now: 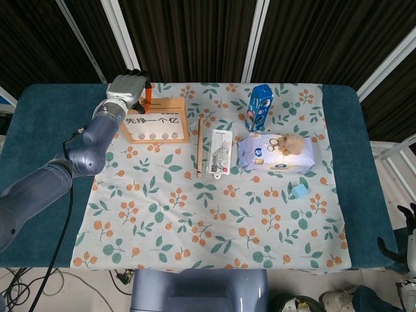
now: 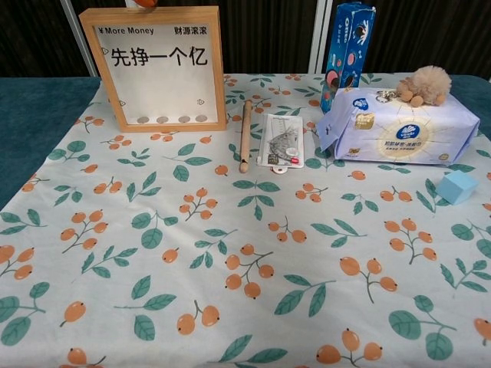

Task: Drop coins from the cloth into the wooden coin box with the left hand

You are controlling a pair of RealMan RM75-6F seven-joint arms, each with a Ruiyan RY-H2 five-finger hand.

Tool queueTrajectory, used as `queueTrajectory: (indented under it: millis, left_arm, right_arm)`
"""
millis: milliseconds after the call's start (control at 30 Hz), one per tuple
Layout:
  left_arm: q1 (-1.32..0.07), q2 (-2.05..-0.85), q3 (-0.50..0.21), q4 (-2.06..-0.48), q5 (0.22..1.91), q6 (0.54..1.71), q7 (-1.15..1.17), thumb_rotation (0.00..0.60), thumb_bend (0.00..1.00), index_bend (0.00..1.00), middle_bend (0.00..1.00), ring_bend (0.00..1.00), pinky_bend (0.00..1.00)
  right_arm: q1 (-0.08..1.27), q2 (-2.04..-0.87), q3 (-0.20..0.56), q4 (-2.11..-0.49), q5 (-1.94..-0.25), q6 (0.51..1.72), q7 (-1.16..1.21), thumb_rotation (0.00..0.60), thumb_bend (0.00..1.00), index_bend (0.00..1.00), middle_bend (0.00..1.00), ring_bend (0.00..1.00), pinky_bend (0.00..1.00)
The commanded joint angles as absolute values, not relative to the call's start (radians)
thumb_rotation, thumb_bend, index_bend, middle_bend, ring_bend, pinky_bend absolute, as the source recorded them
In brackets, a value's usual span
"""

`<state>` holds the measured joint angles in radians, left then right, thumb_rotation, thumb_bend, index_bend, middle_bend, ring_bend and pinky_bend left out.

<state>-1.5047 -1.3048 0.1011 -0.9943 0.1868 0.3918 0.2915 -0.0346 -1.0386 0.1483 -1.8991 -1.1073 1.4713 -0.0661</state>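
Observation:
The wooden coin box [image 1: 155, 120] stands upright at the far left of the floral cloth [image 1: 214, 214], with several coins lying along its bottom [image 2: 169, 119]. My left hand [image 1: 127, 84] hovers behind and above the box's top edge, an orange object in its dark fingers reaching down to that edge. The same orange object shows just over the frame's top [image 2: 146, 3] in the chest view. Whether a coin sits between the fingers is hidden. No loose coin shows on the cloth. My right hand [image 1: 407, 218] hangs off the table's right side, its dark fingers apart and holding nothing.
Right of the box lie a wooden stick [image 1: 199, 149] and a flat packaged item [image 1: 220, 151]. A blue snack box [image 1: 259, 107] stands at the back. A tissue pack [image 1: 276, 155] carries a plush toy [image 1: 291, 143]. A small blue cube [image 1: 299, 191] sits nearer the front.

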Motion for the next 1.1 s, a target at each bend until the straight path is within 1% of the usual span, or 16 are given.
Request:
queueTrajectory:
  millis: [33, 333, 500, 867, 1100]
  left_arm:
    - [-1.504, -1.308, 0.101, -0.991, 0.188, 0.395, 0.29, 0.6, 0.41, 0.6, 0.09, 0.0, 0.0]
    - [-1.501, -1.319, 0.1, -0.976, 0.197, 0.397, 0.289, 0.6, 0.41, 0.59, 0.08, 0.0, 0.0]
    - [-1.5, -1.321, 0.104, -0.972, 0.196, 0.392, 0.291, 0.6, 0.38, 0.58, 0.08, 0.0, 0.0]
    - [-1.504, -1.321, 0.109, -0.974, 0.189, 0.389, 0.292, 0.6, 0.37, 0.57, 0.07, 0.0, 0.0]
    - [-1.507, -1.331, 0.115, -0.964, 0.184, 0.385, 0.294, 0.6, 0.35, 0.57, 0.07, 0.0, 0.0]
  right_arm:
    - [-0.035, -1.039, 0.148, -1.899, -1.107, 1.472, -0.066, 0.6, 0.37, 0.17, 0.05, 0.0, 0.0]
    - [-0.035, -1.038, 0.149, -1.899, -1.106, 1.472, -0.066, 0.6, 0.37, 0.17, 0.05, 0.0, 0.0]
    - [-0.035, -1.038, 0.148, -1.9, -1.106, 1.472, -0.067, 0.6, 0.37, 0.17, 0.05, 0.0, 0.0]
    - [-0.034, -1.034, 0.147, -1.9, -1.108, 1.467, -0.064, 0.6, 0.37, 0.17, 0.05, 0.0, 0.0]
    - [-0.034, -1.034, 0.148, -1.9, -1.108, 1.468, -0.064, 0.6, 0.37, 0.17, 0.05, 0.0, 0.0]
